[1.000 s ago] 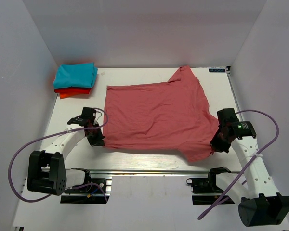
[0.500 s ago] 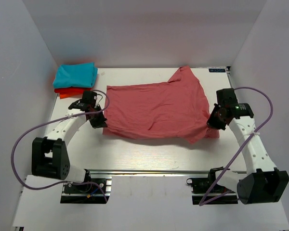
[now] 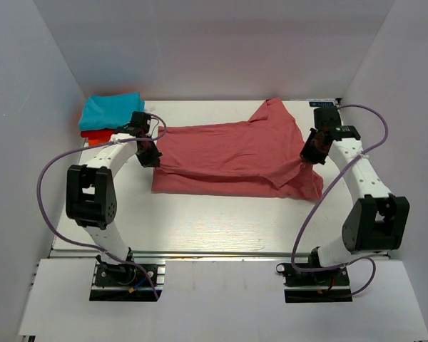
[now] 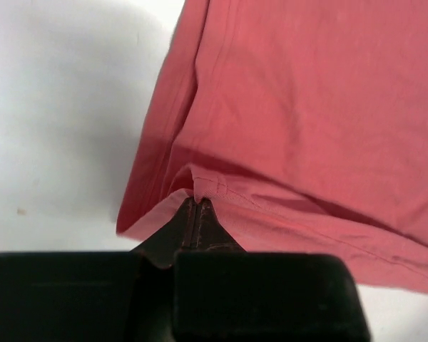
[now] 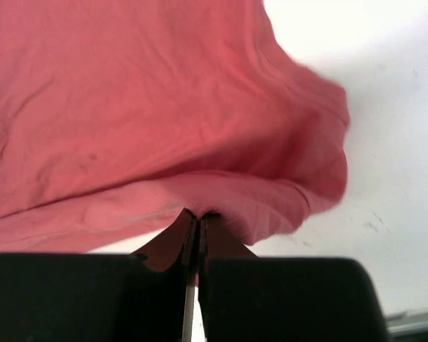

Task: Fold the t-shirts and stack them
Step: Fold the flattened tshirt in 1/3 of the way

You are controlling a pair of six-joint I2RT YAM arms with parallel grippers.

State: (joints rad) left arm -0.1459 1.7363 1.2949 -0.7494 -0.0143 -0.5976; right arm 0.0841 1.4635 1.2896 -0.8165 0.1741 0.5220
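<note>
The salmon-pink t-shirt [image 3: 232,153] lies on the white table, its near edge folded up over its middle. My left gripper [image 3: 152,158] is shut on the shirt's hem at its left edge; the left wrist view shows the pinched hem [image 4: 200,187]. My right gripper [image 3: 304,158] is shut on the cloth at the right edge, seen bunched in the right wrist view [image 5: 200,206]. The turquoise t-shirt [image 3: 112,110] lies folded on the folded orange-red t-shirt [image 3: 103,135] at the far left corner.
White walls close in the table on the left, back and right. The table's bare white surface [image 3: 221,221] stretches in front of the shirt. Purple cables loop from both arms.
Both grippers have moved away from the near edge toward the back, carrying the shirt's near edge over the rest of it. The shirt now covers most of the depth it did.
</note>
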